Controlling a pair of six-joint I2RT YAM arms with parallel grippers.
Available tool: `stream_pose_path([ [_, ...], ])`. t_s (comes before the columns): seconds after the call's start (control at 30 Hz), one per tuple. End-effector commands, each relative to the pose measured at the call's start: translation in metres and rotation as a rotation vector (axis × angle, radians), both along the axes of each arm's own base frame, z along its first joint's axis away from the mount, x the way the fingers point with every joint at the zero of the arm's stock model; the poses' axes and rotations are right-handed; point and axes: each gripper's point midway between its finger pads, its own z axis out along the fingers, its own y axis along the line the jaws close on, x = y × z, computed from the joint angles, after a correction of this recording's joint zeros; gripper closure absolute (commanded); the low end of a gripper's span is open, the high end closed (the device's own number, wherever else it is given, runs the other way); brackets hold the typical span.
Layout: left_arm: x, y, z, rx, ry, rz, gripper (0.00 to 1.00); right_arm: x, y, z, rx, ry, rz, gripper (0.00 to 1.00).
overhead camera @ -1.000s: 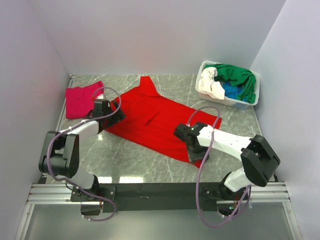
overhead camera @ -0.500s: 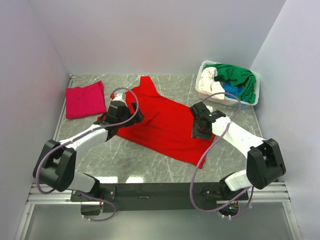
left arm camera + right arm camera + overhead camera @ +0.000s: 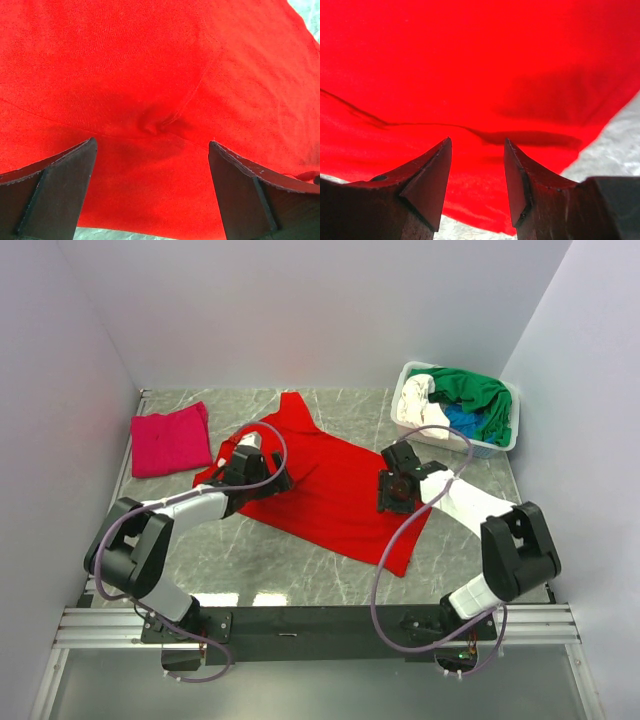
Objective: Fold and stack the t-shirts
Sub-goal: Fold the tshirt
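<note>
**One shirt folded, the red one folded in half, three more in the basket**

At the far left of the worktop [image 3: 300,575] the magenta-pink t-shirt [image 3: 168,442] lies folded into a rough square. It is the only piece that looks finished, and it would serve as the base of the stack. Close beside it, the red t-shirt [image 3: 335,490] lies slantwise across the middle. It has a small pucker and a crease or two, and it has already been folded in half lengthwise.

The left gripper [image 3: 262,468] hangs over the shirt's left part, its jaws spread wide and empty. The right gripper [image 3: 393,488] hangs over the shirt's right part, jaws partly apart. As far as its wrist view shows, nothing is pinched between them.

At the far right, the white basket [image 3: 480,450] holds the green t-shirt [image 3: 475,390], the white t-shirt [image 3: 420,410] and the blue t-shirt [image 3: 462,420] in a loose heap.

By my reckoning about a fifth of the job is done. The red shirt needs more folding and stacking, then the three in the basket. Nothing lies on the red cloth, though the arms' cables [image 3: 430,430] loop just above it and could snag. The magenta-pink shirt also sits close to the red one's collar.
</note>
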Motion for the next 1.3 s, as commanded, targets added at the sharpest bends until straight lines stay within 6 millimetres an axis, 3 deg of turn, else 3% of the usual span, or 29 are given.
stream_pose_path([
  [0.0, 0.018, -0.002, 0.032, -0.009, -0.097, 0.020, 0.01, 0.022, 0.015, 0.006, 0.049, -0.041, 0.030, 0.47],
  [0.13, 0.036, 0.000, 0.054, 0.012, -0.141, 0.043, 0.01, 0.022, 0.017, 0.000, 0.051, -0.023, 0.023, 0.48],
  [0.2, 0.047, 0.007, 0.062, 0.030, -0.150, 0.077, 0.01, 0.026, 0.017, 0.007, 0.058, -0.040, 0.015, 0.48],
  [0.27, 0.071, 0.016, 0.078, 0.012, -0.171, 0.130, 0.01, 0.032, 0.019, 0.019, 0.062, -0.073, 0.011, 0.48],
  [0.3, 0.085, 0.019, 0.095, -0.006, -0.203, 0.151, 0.01, 0.034, 0.019, 0.024, 0.065, -0.085, 0.012, 0.48],
  [0.33, 0.099, 0.029, 0.090, -0.005, -0.192, 0.192, 0.01, 0.036, 0.019, 0.027, 0.064, -0.089, 0.011, 0.48],
  [0.43, 0.133, 0.032, 0.091, -0.001, -0.188, 0.222, 0.01, 0.039, 0.024, 0.041, 0.086, -0.120, 0.017, 0.48],
  [0.67, 0.209, -0.002, 0.071, -0.008, -0.194, 0.161, 0.11, 0.038, 0.031, 0.064, 0.131, -0.185, 0.038, 0.49],
  [0.8, 0.255, -0.016, 0.057, -0.024, -0.235, 0.157, 0.12, 0.033, 0.036, 0.072, 0.151, -0.211, 0.060, 0.49],
  [0.9, 0.279, -0.020, 0.044, -0.014, -0.245, 0.169, 0.12, 0.028, 0.038, 0.073, 0.165, -0.219, 0.076, 0.49],
  [1.13, 0.302, -0.022, 0.011, 0.017, -0.251, 0.180, 0.12, 0.015, 0.042, 0.066, 0.202, -0.205, 0.113, 0.49],
  [1.27, 0.308, -0.019, 0.018, 0.010, -0.277, 0.198, 0.12, 0.013, 0.045, 0.065, 0.214, -0.204, 0.129, 0.49],
])
